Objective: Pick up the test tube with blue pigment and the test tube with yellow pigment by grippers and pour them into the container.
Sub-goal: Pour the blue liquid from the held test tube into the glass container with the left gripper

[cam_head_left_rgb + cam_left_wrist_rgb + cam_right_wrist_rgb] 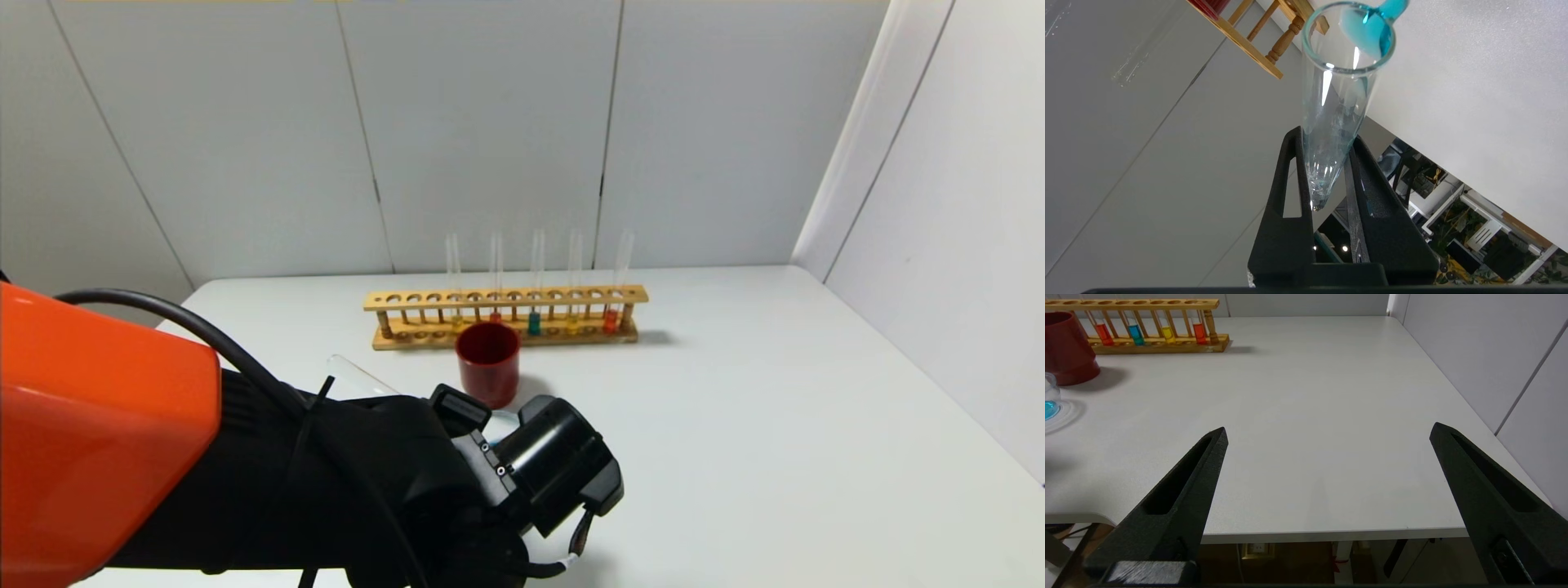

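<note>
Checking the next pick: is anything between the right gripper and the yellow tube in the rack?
Nothing visible does. The right gripper hangs open over bare table, and the test tube with yellow pigment stands in the rack beyond it. The red cup sits off to the side.

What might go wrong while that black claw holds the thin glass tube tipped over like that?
The left gripper pinches the clear glass test tube only near its open mouth, so the tilted tube could slip or swing.

Blue liquid runs from the tube's mouth; if aim drifts, it may miss the small clear glass beaker and land on the white table.

The dark-red cup stands close by the arm and could get bumped.
</note>
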Controlling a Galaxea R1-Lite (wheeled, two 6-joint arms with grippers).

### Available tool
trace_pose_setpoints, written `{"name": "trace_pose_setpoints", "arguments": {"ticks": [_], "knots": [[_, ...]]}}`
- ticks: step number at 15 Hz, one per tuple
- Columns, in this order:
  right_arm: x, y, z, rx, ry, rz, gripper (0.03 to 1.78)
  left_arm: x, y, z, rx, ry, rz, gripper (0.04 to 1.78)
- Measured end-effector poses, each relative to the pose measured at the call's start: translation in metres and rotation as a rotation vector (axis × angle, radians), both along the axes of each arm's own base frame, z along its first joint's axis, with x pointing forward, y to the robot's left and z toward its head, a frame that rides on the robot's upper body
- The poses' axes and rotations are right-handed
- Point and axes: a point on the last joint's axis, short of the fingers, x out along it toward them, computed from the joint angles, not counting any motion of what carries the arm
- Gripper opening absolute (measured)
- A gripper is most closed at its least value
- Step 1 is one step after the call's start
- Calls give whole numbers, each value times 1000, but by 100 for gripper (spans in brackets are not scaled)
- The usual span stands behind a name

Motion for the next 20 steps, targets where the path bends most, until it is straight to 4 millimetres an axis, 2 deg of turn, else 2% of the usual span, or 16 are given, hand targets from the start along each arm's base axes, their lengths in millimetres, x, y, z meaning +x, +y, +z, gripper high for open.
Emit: {"name": "trace_pose_setpoints", "arguments": {"ticks": [20], "knots": [[0, 0, 0, 0, 0, 0, 174, 1, -6, -3, 34, 13, -3, 27]]}}
